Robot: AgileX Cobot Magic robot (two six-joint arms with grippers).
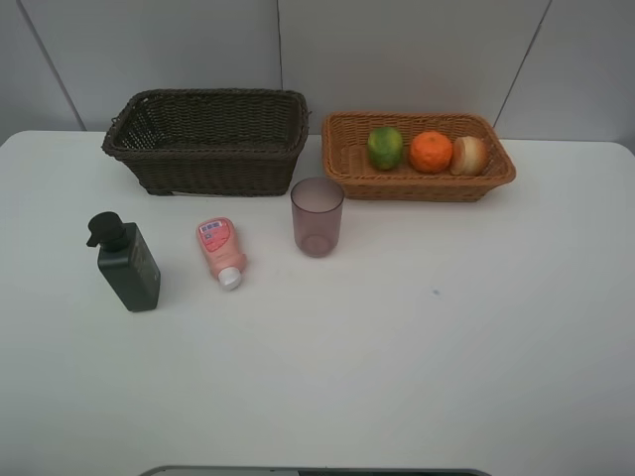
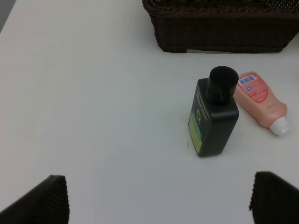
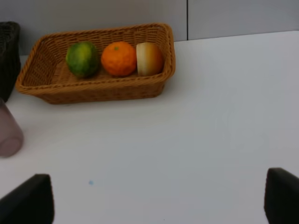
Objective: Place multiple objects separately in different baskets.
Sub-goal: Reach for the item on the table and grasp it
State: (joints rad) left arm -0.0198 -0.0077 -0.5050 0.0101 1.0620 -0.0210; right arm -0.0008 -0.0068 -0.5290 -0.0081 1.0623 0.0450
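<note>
The light tan basket (image 1: 417, 188) at the back right holds a green round fruit (image 1: 385, 147), an orange tangerine (image 1: 431, 151) and a pale peach-like fruit (image 1: 468, 155) in a row. Left of it stands the dark brown basket (image 1: 208, 97), with nothing showing inside. In front of that basket stand a dark green pump bottle (image 1: 127, 263) and a mauve cup (image 1: 317, 216), with a pink tube (image 1: 220, 250) lying between them. My left gripper (image 2: 159, 200) is open, short of the bottle (image 2: 214, 116) and tube (image 2: 259, 100). My right gripper (image 3: 156, 200) is open, facing the tan basket (image 3: 93, 91). Neither arm shows in the exterior view.
The white table (image 1: 417, 337) runs to a grey wall behind both baskets. The cup (image 3: 8, 133) sits at the edge of the right wrist view, beside a corner of the dark basket (image 3: 7, 51). A small dark speck (image 1: 435, 292) marks the tabletop.
</note>
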